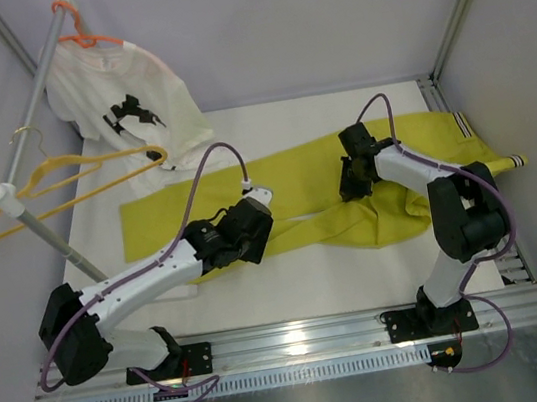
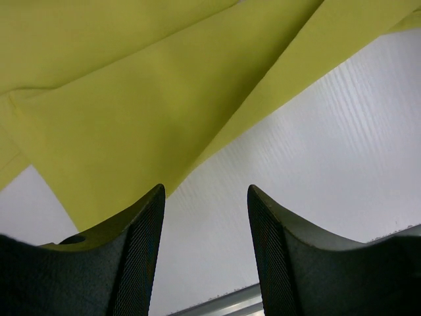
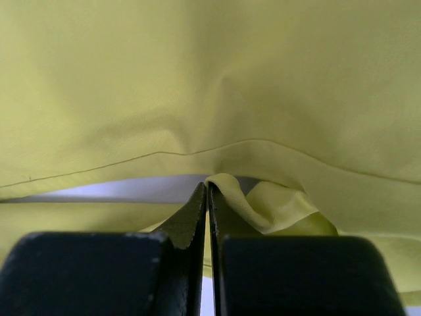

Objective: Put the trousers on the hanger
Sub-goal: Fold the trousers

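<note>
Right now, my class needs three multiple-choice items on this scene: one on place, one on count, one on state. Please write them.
1. Where is the yellow hanger? A on the rail; B on the floor; C in a drawer.
2. How many hangers are there? A one; B two; C three.
3. The left gripper is: A shut; B open; C out of sight.
Key: A, its hook is over the rail; B, the yellow hanger and an orange hanger; B, its fingers stand apart.

Right hand (image 3: 208,197) pinches a fold of trousers (image 3: 197,79).
</note>
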